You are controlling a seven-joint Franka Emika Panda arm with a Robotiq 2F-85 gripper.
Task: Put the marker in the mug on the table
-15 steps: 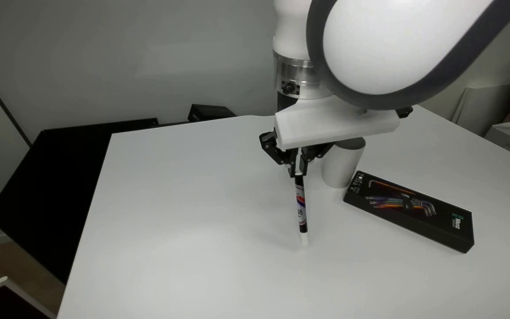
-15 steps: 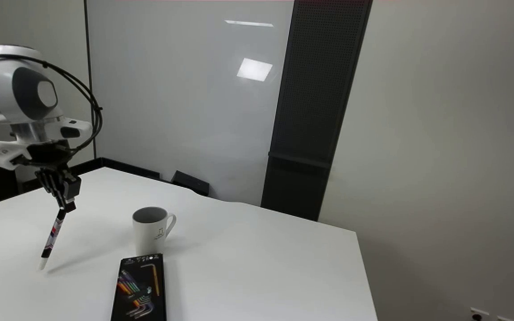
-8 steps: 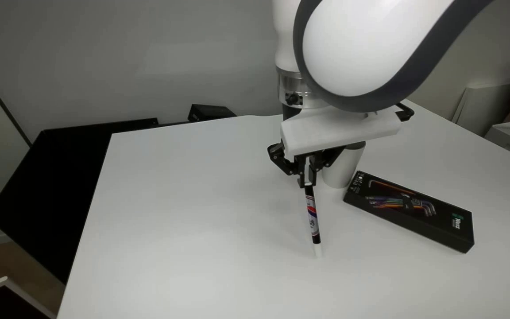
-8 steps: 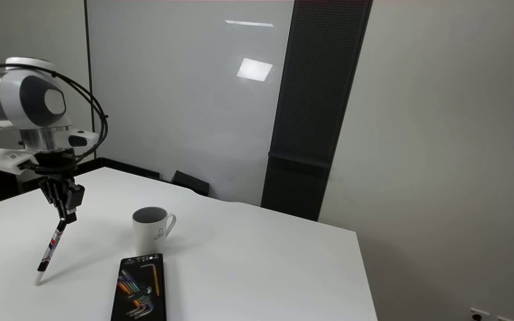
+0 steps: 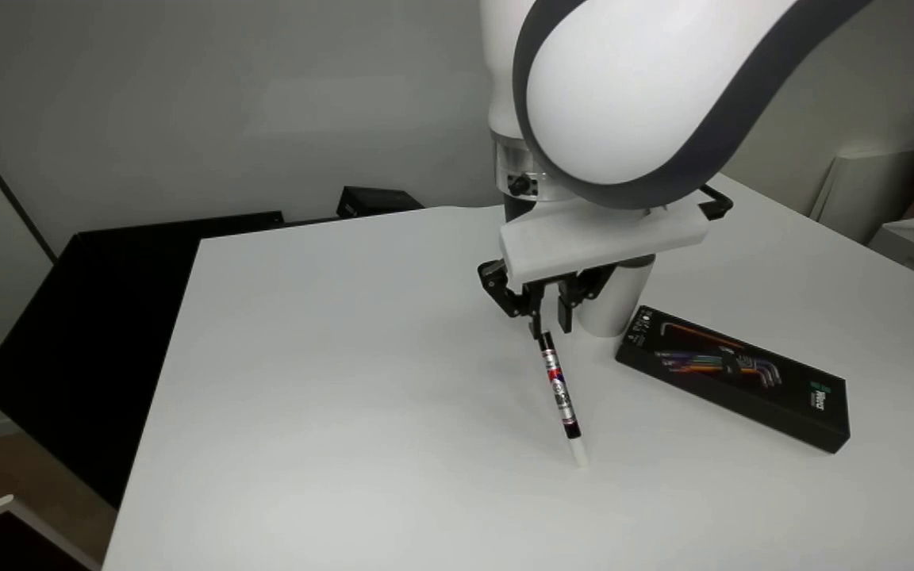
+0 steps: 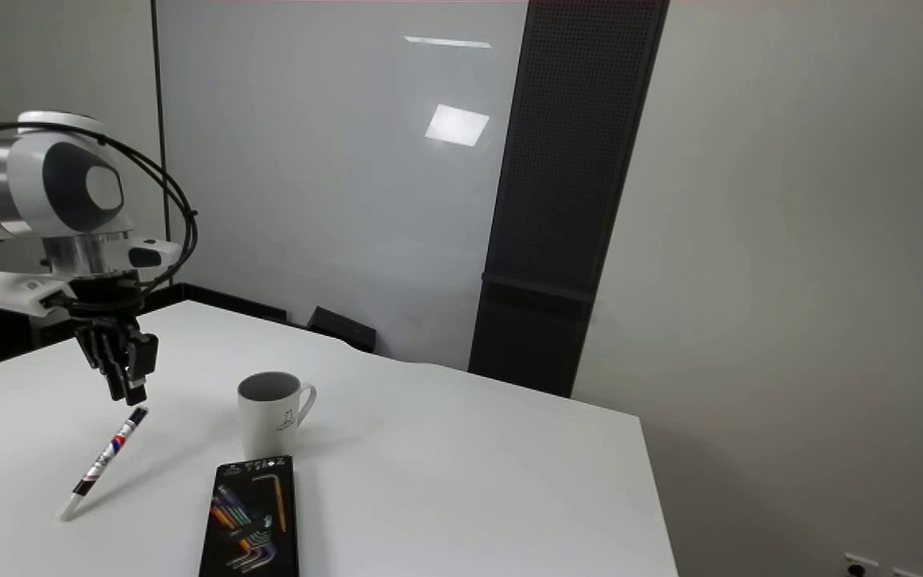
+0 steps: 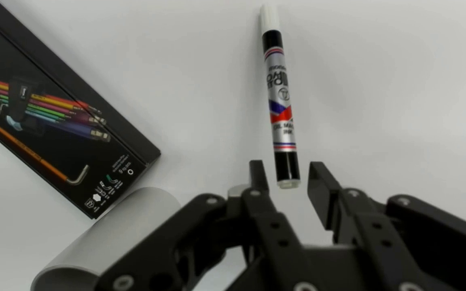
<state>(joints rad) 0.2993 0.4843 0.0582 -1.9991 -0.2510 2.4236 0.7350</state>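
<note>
The marker (image 5: 560,388), black and silver with a white end, slants below my gripper (image 5: 550,327), its white end low at the white table (image 5: 330,381). It also shows in an exterior view (image 6: 106,458) with a small gap under the fingertips (image 6: 126,398). I cannot tell whether its upper end is still falling. In the wrist view the marker (image 7: 280,101) has its black end between the open fingertips (image 7: 287,163), apart from both. The white mug (image 6: 268,425) stands upright, nothing visible in it. It is partly behind the gripper in an exterior view (image 5: 612,305) and lower left in the wrist view (image 7: 115,234).
A flat black box with pictured hex keys (image 5: 735,377) lies close to the mug, also in an exterior view (image 6: 249,517) and the wrist view (image 7: 47,105). A small black box (image 5: 378,201) is beyond the table's back edge. A wall stands behind.
My gripper came down and sideways with the marker held, then opened. The marker has left the fingers and tilts more, its black end dropping away from the fingertips. Mug and box have not moved.
</note>
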